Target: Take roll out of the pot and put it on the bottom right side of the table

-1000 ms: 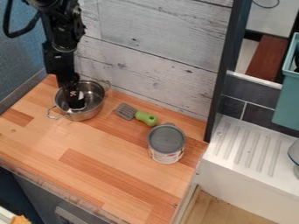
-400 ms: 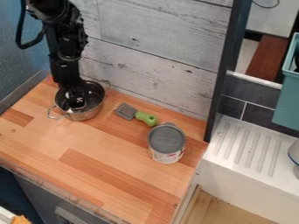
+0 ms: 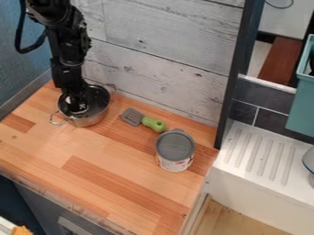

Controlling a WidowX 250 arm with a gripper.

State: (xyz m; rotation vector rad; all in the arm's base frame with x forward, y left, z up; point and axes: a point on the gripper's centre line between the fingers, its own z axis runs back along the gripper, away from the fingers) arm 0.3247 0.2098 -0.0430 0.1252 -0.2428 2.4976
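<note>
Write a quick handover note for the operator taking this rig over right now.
End effector: down in the metal pot; can't tell whether it has the roll.
Pot: upper left of the table, upright. Spatula and can lie to its right.
Done: reached into pot.
Left: lift roll out, set it at the table's bottom right.

Bench open on pot's near side. Obstructions: spatula and can at right, wall behind.
</note>
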